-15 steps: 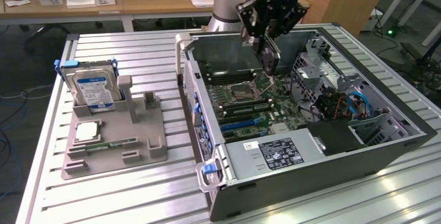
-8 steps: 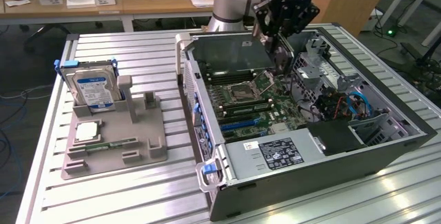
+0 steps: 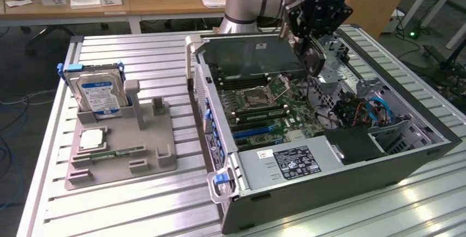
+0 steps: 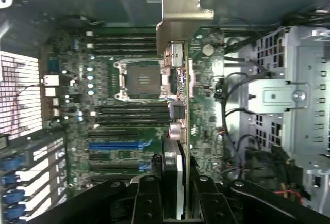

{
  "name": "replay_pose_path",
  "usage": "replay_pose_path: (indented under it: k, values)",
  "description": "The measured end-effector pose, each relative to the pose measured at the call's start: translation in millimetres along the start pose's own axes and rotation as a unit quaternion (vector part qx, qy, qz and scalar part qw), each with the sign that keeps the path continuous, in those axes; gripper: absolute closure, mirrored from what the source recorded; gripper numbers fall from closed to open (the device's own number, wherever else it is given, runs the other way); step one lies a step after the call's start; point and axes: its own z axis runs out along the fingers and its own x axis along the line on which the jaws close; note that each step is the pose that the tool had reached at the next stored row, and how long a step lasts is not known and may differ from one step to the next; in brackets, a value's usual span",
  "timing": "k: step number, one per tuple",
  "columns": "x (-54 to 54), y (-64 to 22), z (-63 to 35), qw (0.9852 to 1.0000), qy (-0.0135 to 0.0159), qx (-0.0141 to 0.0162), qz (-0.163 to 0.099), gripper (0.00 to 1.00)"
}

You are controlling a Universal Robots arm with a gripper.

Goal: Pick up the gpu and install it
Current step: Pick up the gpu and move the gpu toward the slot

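My gripper (image 3: 315, 39) hangs over the far part of the open computer case (image 3: 320, 193) and is shut on the gpu (image 3: 314, 57). The card hangs edge-down, clear above the motherboard (image 3: 273, 108). In the wrist view the gpu (image 4: 180, 105) appears edge-on, with its silver end bracket (image 4: 183, 7) farthest from the gripper (image 4: 178, 201). Its black cooler is clamped between the two black fingers (image 4: 147, 198). The card lies over the board beside the CPU socket (image 4: 142, 79). The blue expansion slot (image 4: 116, 145) sits off to one side of it.
On the exterior view's left, a grey fixture tray (image 3: 120, 160) holds an upright hard drive (image 3: 102, 95), a RAM stick (image 3: 117, 153) and a flat chip. A power supply (image 3: 287, 163) and a drive cage with cables (image 3: 364, 111) crowd the case interior.
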Motion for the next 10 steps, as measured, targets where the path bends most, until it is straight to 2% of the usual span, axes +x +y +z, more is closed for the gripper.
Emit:
replay_pose_path:
  k: [4, 10]
  values:
    - [-12.3, 0.5, 0.2, 1.0, 0.0, 0.0, 0.0, 0.72]
    - [-12.4, 0.5, 0.2, 1.0, 0.0, 0.0001, 0.0, 0.72]
